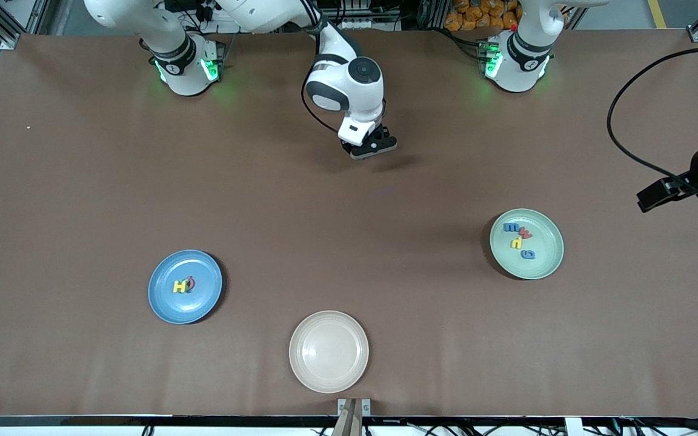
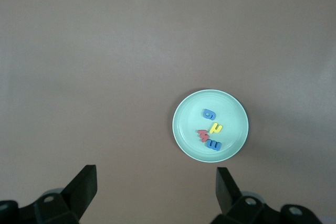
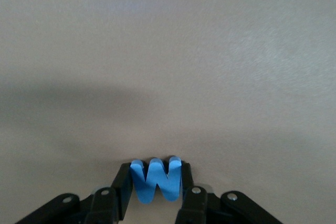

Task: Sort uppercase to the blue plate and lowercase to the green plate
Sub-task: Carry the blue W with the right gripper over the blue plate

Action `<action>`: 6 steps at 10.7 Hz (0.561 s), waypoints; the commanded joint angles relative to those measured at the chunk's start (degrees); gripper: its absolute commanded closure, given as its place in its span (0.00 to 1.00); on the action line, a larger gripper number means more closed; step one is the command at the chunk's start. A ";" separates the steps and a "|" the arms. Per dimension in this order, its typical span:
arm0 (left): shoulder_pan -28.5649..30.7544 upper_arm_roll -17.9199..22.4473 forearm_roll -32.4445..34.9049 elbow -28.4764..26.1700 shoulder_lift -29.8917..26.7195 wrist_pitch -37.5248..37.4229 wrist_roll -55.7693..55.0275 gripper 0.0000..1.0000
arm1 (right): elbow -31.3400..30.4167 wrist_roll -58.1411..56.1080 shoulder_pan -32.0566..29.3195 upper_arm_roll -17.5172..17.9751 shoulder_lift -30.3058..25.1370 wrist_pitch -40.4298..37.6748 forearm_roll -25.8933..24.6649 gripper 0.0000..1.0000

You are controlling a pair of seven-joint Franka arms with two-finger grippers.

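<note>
Starting at the right arm's end of the bench (image 1: 52, 242), we see the blue plate (image 1: 185, 286) with a yellow H (image 1: 179, 286) lying flat in its middle and a salmon-red letter (image 1: 189, 283) touching it on the side toward the green plate; the H's uprights run roughly toward and away from the front camera. Next comes the cream plate (image 1: 328, 351), nearest that camera, with nothing in it. Above the bare bench, between the two robot bases, hangs the right gripper (image 1: 373, 147), its jaws closed on a blue letter (image 3: 156, 180) that reads in the right wrist view as a W or an E turned on its side; the letter lies flat between the jaws, its three prongs pointing away from the wrist and its long axis running across from one finger to the other. Toward the left arm's end lies the green plate (image 1: 526, 243), holding four letters: a blue w/m (image 1: 512, 228), a red w (image 1: 526, 232) just beside it, a yellow d/p (image 1: 516, 243) nearer the camera, and a blue rounded letter (image 1: 528, 254) nearest of all. The left gripper (image 2: 152, 192) waits high above the bench near that plate, its jaws wide apart and holding nothing.
</note>
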 commanded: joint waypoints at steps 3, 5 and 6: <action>-1.30 0.56 -1.42 1.24 -0.17 -1.20 1.01 0.00 | 0.06 -7.37 -7.56 0.33 -9.15 -8.58 1.65 1.00; -1.40 0.91 -1.68 1.86 -0.26 -1.11 1.01 0.00 | 0.06 -19.21 -15.10 0.16 -13.54 -13.92 6.21 1.00; -1.31 0.99 -1.86 1.95 -0.61 -1.46 1.09 0.00 | 0.41 -26.76 -19.58 -0.10 -15.13 -16.57 8.67 1.00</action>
